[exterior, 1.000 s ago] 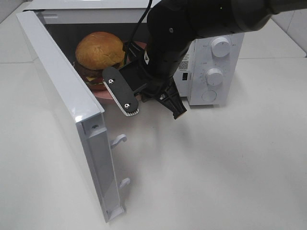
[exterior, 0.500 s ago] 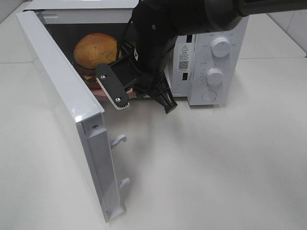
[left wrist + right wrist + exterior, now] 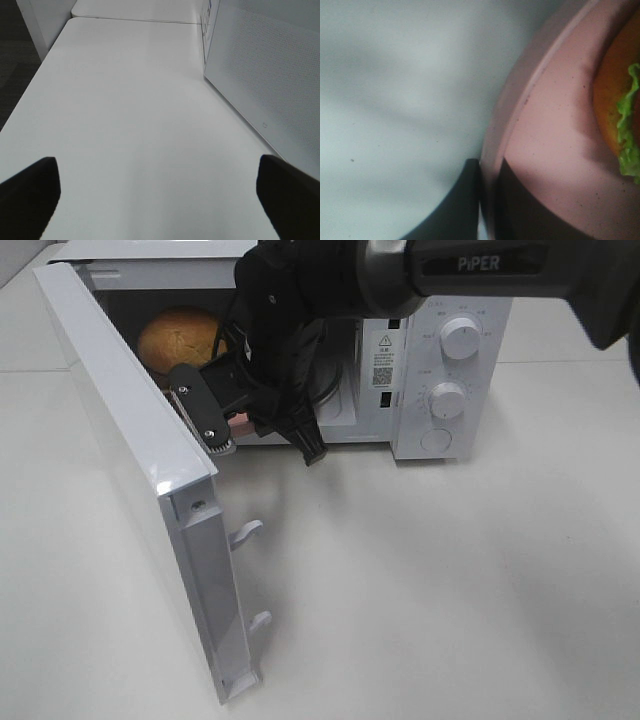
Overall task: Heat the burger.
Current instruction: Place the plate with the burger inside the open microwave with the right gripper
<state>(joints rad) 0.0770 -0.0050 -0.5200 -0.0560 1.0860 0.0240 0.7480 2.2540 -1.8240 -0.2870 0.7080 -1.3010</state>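
The burger, with a golden domed bun, sits on a pink dish inside the open microwave. My right gripper is shut on the dish's rim, one dark finger outside it and one inside. In the right wrist view the burger's brown edge and green lettuce lie close by. The right arm reaches across into the cavity and hides most of the dish. My left gripper stands open above bare table beside the microwave's open door, holding nothing.
The microwave door swings wide open toward the front left, its latch hooks facing right. Two knobs sit on the control panel at right. White table spreads in front.
The right arm has moved left and deeper into the microwave, carrying the pink dish and burger further into the cavity. The left gripper stays open.
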